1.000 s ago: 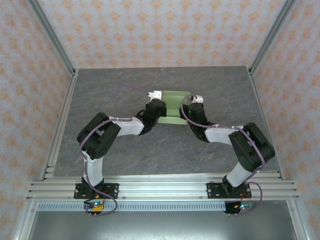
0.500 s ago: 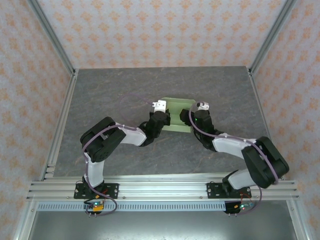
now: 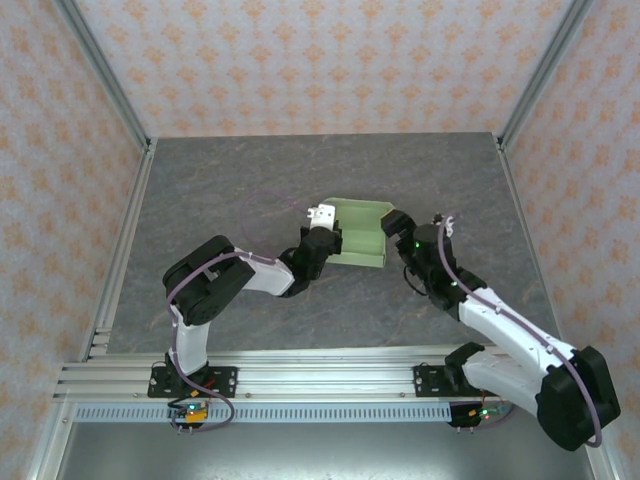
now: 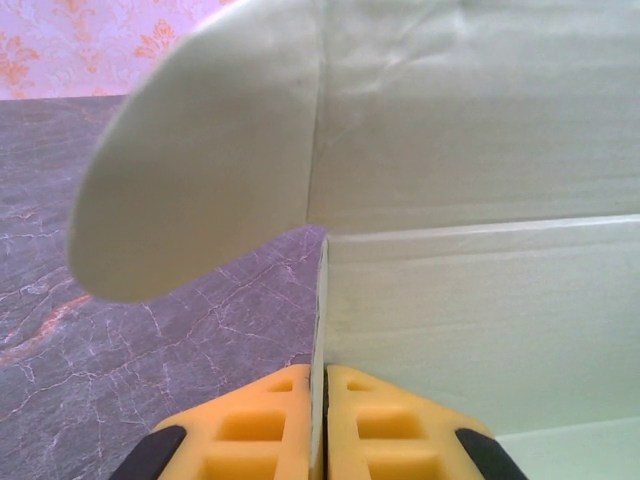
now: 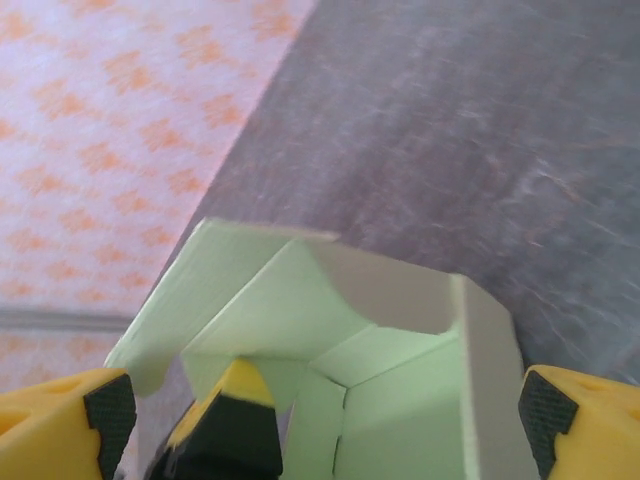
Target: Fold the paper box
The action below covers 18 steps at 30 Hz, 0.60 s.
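The paper box (image 3: pixel 360 232) is pale green card, partly set up with raised walls, on the grey table (image 3: pixel 230 180). My left gripper (image 3: pixel 322 236) is shut on its left wall; in the left wrist view the yellow fingers (image 4: pixel 270 420) pinch a thin card edge, with a broad panel (image 4: pixel 480 300) and a rounded flap (image 4: pixel 200 170) beyond. My right gripper (image 3: pixel 398 222) stands open just right of the box. In the right wrist view the box's inside (image 5: pixel 400 380) lies ahead between the wide-spread right gripper (image 5: pixel 328 410) fingertips, apart from them. The left gripper's finger (image 5: pixel 230 425) shows at the far wall.
Metal frame posts (image 3: pixel 110 90) and patterned walls (image 3: pixel 320 60) enclose the table on three sides. An aluminium rail (image 3: pixel 320 375) runs along the near edge by the arm bases. Bare grey tabletop lies behind and to both sides of the box.
My right gripper has opened, let go of the box's right side and drawn back to the right. The left gripper kept its grip and shifted slightly right with the box.
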Each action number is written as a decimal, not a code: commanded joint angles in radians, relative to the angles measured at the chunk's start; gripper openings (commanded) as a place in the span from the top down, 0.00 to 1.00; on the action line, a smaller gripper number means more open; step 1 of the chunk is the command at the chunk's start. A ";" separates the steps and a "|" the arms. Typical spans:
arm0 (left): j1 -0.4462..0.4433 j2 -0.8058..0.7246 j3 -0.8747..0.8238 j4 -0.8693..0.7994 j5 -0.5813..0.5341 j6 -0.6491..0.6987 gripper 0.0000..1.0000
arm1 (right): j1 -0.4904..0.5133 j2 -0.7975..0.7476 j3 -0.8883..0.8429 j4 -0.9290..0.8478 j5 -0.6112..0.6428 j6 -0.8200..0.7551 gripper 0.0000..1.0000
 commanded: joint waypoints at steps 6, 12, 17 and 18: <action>-0.011 0.029 -0.049 0.064 -0.037 0.057 0.91 | -0.189 0.300 0.404 -0.475 -0.285 0.098 0.01; -0.020 0.034 -0.050 0.077 -0.048 0.073 0.91 | -0.194 0.526 0.690 -0.678 -0.361 0.033 0.01; -0.023 0.040 -0.047 0.079 -0.053 0.078 0.91 | -0.194 0.610 0.762 -0.674 -0.416 0.077 0.02; -0.024 0.040 -0.047 0.079 -0.052 0.078 0.91 | -0.194 0.623 0.765 -0.669 -0.414 0.076 0.05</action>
